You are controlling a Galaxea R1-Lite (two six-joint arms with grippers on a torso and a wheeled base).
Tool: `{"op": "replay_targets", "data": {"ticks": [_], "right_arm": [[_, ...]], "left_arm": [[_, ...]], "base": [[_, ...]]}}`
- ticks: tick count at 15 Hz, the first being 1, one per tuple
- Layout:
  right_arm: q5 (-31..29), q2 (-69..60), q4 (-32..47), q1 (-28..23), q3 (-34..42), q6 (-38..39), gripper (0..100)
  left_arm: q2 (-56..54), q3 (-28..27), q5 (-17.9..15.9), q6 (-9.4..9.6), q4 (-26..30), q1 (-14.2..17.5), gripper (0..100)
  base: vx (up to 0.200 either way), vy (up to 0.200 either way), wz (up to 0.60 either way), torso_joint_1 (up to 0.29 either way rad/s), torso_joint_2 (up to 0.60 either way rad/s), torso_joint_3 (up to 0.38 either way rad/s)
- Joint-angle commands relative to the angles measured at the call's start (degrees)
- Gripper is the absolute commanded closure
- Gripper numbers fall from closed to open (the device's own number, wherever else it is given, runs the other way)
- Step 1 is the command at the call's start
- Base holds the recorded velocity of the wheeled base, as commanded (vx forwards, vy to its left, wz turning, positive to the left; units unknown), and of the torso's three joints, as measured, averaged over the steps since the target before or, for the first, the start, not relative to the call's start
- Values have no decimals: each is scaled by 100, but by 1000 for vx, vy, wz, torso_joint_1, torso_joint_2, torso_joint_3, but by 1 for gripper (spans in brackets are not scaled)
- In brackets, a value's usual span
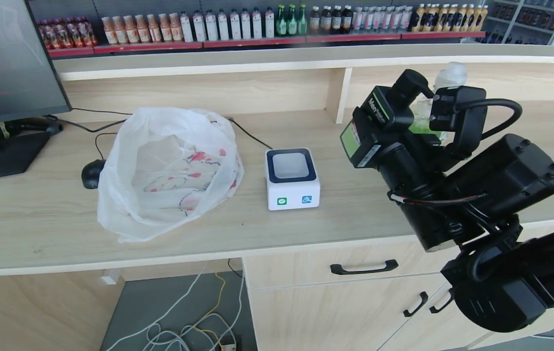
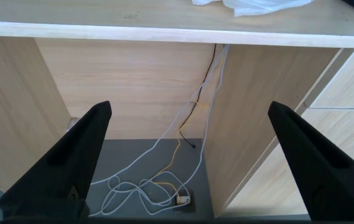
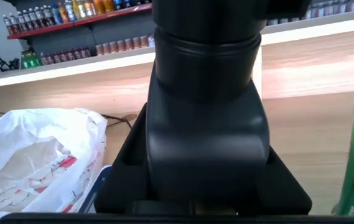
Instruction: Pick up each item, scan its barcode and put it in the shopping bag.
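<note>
Checkout counter, bag and scanner mid-table, bottle off to the right

Left claw (image 2: 189, 163) is hanging below the counter (image 1: 38, 219) edge, fingers spread wide and gripping nothing. Up top, the shopping bag (image 1: 169, 170) is slumping open just beside the scanner (image 1: 292, 178), at its 9 o'clock. The bottle (image 1: 448, 78) is standing at the scanner's 2 o'clock, well apart, with the right claw (image 1: 423, 109) crowding it. Its fingertips are hidden, so I can't tell if it's clenched.
</note>
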Motion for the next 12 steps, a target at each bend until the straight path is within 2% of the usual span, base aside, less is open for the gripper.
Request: {"op": "replay_targets", "data": {"ticks": [1, 3, 11, 12], "right_arm": [[5, 22, -14, 4, -71, 1, 100], [-4, 48, -14, 21, -36, 89, 100], [5, 109, -14, 135, 245, 168, 100], [-4, 109, -14, 127, 245, 405, 100]], "left_arm": [[-2, 0, -1, -4, -2, 7, 0], [-2, 0, -1, 5, -2, 7, 0], [-2, 0, -1, 5, -2, 7, 0], [-2, 0, -1, 5, -2, 7, 0]], "base": [[0, 200, 0, 7, 2, 2], [0, 200, 0, 2, 2, 5], [0, 0, 0, 0, 0, 0], [0, 0, 0, 0, 0, 0]]}}
